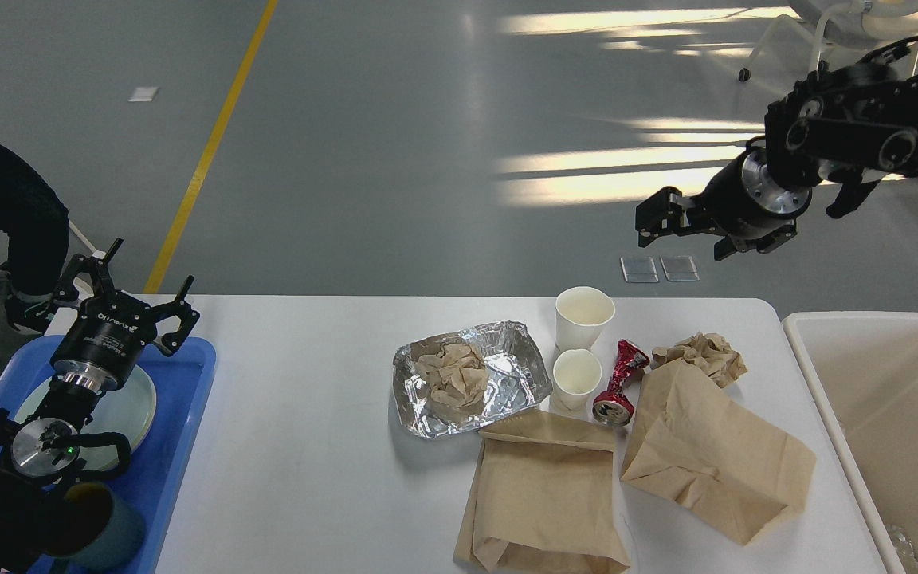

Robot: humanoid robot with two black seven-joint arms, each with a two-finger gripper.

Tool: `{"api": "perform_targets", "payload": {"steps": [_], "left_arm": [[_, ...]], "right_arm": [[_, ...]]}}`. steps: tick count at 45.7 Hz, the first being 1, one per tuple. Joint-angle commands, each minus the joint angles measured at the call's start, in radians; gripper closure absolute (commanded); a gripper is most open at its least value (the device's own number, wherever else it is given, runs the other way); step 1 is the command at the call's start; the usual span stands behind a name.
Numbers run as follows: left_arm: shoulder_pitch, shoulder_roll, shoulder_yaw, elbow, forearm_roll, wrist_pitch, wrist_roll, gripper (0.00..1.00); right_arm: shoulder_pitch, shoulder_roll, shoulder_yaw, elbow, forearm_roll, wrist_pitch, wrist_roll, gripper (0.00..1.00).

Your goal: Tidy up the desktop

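The white desktop [307, 446] holds a foil tray [507, 391] with crumpled brown paper [451, 379] inside. Beside it are two white paper cups [584, 316] [576, 379], a crushed red can [620, 381], a brown paper ball [702, 355] and two flat brown paper bags [543, 502] [714, 454]. My left gripper [148, 271] is open and empty above the far end of the blue tray. My right gripper [694, 231] hangs high beyond the table's far edge, its fingers apart and empty.
A blue tray [188, 414] at the left edge carries a pale plate [128, 406] and a dark teal cup [104, 526]. A cream bin [817, 359] stands at the right end of the table. A seated person's legs [5, 215] show at far left.
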Motion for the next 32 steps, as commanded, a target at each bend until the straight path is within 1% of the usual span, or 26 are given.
{"api": "perform_targets", "payload": {"steps": [1, 4, 7, 12, 17, 21, 28, 32], "left_arm": [[0.000, 0.000, 0.000, 0.000, 0.000, -0.002, -0.004, 0.04], [0.000, 0.000, 0.000, 0.000, 0.000, -0.002, -0.004, 0.04], [0.000, 0.000, 0.000, 0.000, 0.000, -0.002, -0.004, 0.04], [0.000, 0.000, 0.000, 0.000, 0.000, -0.002, -0.004, 0.04], [0.000, 0.000, 0.000, 0.000, 0.000, -0.002, -0.004, 0.04], [0.000, 0.000, 0.000, 0.000, 0.000, -0.002, -0.004, 0.04], [0.000, 0.000, 0.000, 0.000, 0.000, -0.002, -0.004, 0.04], [0.000, 0.000, 0.000, 0.000, 0.000, -0.002, -0.004, 0.04]], "right_arm": [[0.038, 0.003, 0.004, 0.017, 0.048, 0.073, 0.001, 0.00], [0.012, 0.001, 0.015, 0.009, 0.054, 0.064, 0.001, 0.00], [-0.067, 0.003, 0.047, -0.023, 0.054, 0.047, 0.000, 0.00], [-0.218, 0.003, 0.174, -0.160, 0.054, 0.025, 0.000, 0.00], [-0.374, 0.026, 0.242, -0.282, 0.054, -0.002, 0.000, 0.00], [-0.448, 0.079, 0.254, -0.336, 0.056, -0.065, 0.000, 0.00], [-0.554, 0.113, 0.254, -0.344, 0.056, -0.166, 0.000, 0.00], [-0.600, 0.152, 0.254, -0.359, 0.056, -0.258, 0.000, 0.00]]}}
